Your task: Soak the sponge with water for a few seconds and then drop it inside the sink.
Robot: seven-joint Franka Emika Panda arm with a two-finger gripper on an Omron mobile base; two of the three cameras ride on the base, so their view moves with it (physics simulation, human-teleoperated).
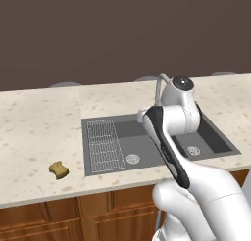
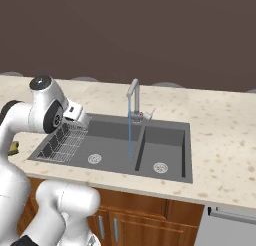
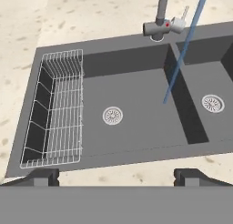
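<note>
While the water (image 2: 130, 135) already runs from the gooseneck faucet (image 2: 134, 97), the sponge (image 1: 59, 170) lies untouched on the speckled stone counter (image 1: 39, 132), so the step in hand looks like the reach for the pick-up, not yet the soaking. Nearest, in the hand view, the gripper (image 3: 116, 176) shows two dark fingertips (image 3: 43, 176) spread wide apart with nothing between them, hanging above the counter's front edge and looking down into the sink (image 3: 136, 127). The sponge sits near that front edge, well apart from the sink's left rim and to the left of the wire-grid drainboard (image 1: 104, 144). It rests flat; its long axis seems to run roughly along the front edge, slanting slightly, though it is too small to be sure, and its notched sides give it no clear pointing end. Farther in, the stream falls slanting into the left basin just beside the divider, and the faucet stands at the sink's back rim. I judge the next move calls for swinging the hand left and down, then closing across the sponge's pinched waist.
</note>
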